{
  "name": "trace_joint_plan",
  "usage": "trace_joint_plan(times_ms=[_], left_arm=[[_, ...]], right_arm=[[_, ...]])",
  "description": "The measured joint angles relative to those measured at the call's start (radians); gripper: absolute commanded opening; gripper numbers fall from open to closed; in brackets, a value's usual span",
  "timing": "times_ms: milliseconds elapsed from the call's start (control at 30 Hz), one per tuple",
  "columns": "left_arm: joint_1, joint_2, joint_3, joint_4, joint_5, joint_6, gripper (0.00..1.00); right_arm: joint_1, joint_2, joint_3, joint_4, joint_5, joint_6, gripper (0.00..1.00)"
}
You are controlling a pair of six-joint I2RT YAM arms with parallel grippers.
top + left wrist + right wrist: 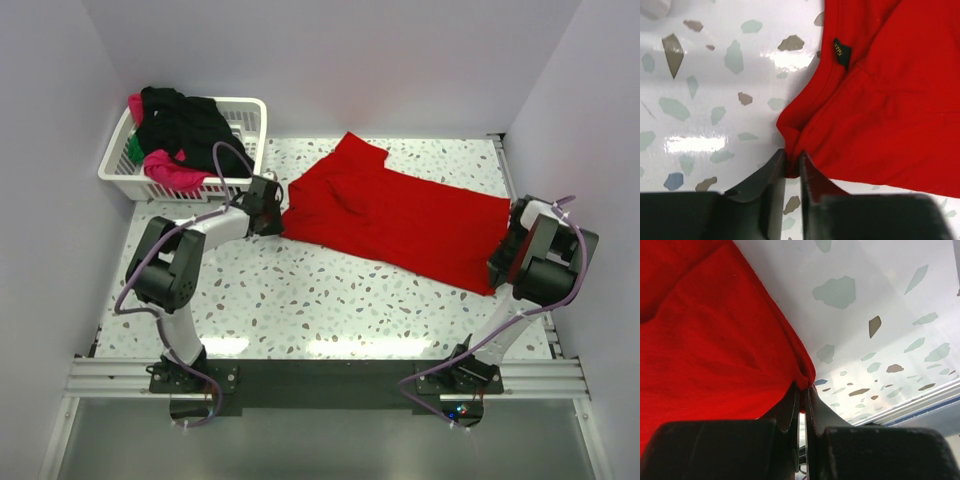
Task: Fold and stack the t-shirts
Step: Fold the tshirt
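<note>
A glossy white surface flecked with grey, green and brown terrazzo-like chips fills the middle of the enclosure. Plain pale walls with a faint lavender cast box it in: a back wall, a left wall and a right wall. Overhead light leaves soft bright patches near the front edge and a pale glow along the back edge. A thin metal trim borders the right side. Along the near edge runs a ribbed aluminium rail with a dark flat plate at its middle, and below it lies a dull grey ledge
</note>
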Motion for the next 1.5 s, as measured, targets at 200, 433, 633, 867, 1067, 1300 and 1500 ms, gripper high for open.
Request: trace_joint_plan(times_ms=[200,433,633,867,1067,1300,1500], left_arm=[[0.002,0.02,0.021,0.008,0.008,0.008,0.0],[0.005,-0.023,-0.023,-0.014,-0.037,0.021,0.0],[0.005,-0.118,-0.089,-0.062,-0.066,0.027,0.0],[0.005,-0.206,-0.137,-0.131,-0.092,0.006,0.0],[0.005,-0.293,-0.205,-0.212,-0.095,-0.075,0.0],[0.006,-0.387,-0.223,-0.328,-0.109,-0.154,0.59],[0.013,-0.425,-0.186,-0.426,-0.153,-0.167,0.67]], right_arm=[[0.0,0.0,0.0,0.0,0.001,0.0,0.0],[0.0,-0.002,0.0,0.0,0.022,0.0,0.0],[0.0,-0.015,0.0,-0.002,0.037,0.0,0.0],[0.002,-0.056,-0.018,0.001,0.05,0.0,0.0],[0.002,-0.103,-0.06,-0.003,0.053,0.0,0.0],[0.002,-0.135,-0.093,-0.011,0.063,0.002,0.34],[0.001,-0.135,-0.043,-0.024,0.091,0.008,0.79]])
